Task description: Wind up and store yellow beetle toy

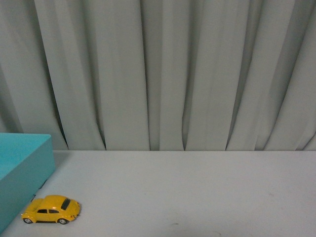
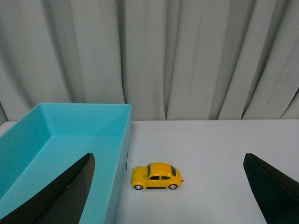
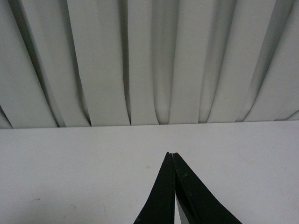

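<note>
Left end effector (image 2: 167,156) hangs with its fingers spread wide, nothing between them. The right end effector (image 3: 171,155) is pinched closed and empty over bare bench (image 1: 197,192). At the near left sits the yellow beetle toy (image 1: 51,209), on its wheels, side-on, just beside the teal box (image 1: 19,182). It looks light, hard and glossy, so likely slippery, and it may roll. I'd pinch across the flanks at the doors, below the rounded roof. Far behind, the grey curtain (image 1: 173,74) hangs.
</note>
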